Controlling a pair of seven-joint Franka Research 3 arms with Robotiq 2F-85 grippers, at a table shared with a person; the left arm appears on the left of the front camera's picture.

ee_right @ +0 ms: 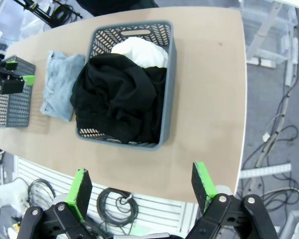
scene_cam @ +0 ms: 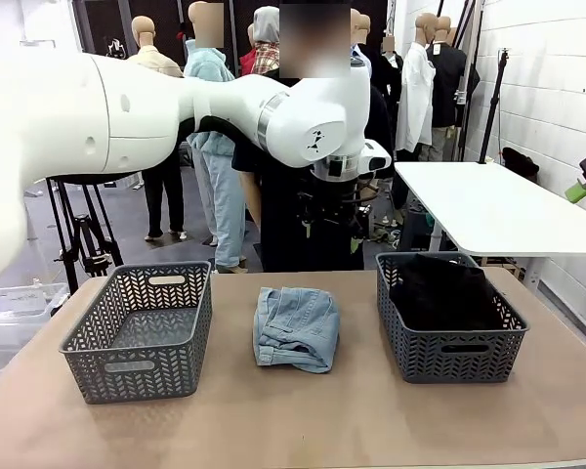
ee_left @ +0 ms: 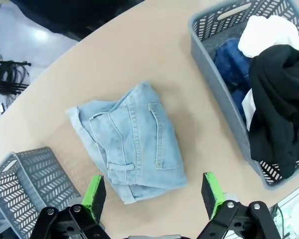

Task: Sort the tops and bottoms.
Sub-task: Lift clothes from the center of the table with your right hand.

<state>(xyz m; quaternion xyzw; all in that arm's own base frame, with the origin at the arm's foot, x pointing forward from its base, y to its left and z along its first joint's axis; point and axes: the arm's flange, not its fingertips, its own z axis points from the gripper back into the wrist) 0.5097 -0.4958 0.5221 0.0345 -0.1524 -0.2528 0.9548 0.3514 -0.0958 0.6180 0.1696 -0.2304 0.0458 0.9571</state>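
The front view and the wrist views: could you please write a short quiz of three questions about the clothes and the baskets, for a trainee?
1. True or false: the pale denim garment lies inside the left basket.
2. What shows in the right basket? A) only towels; B) a black top, a white top and dark blue denim; C) only socks.
3. Fill in: the left gripper hangs over the pale denim garment with its jaws ____.

Key: 1 false, it lies on the table between the two baskets. 2 B. 3 open.
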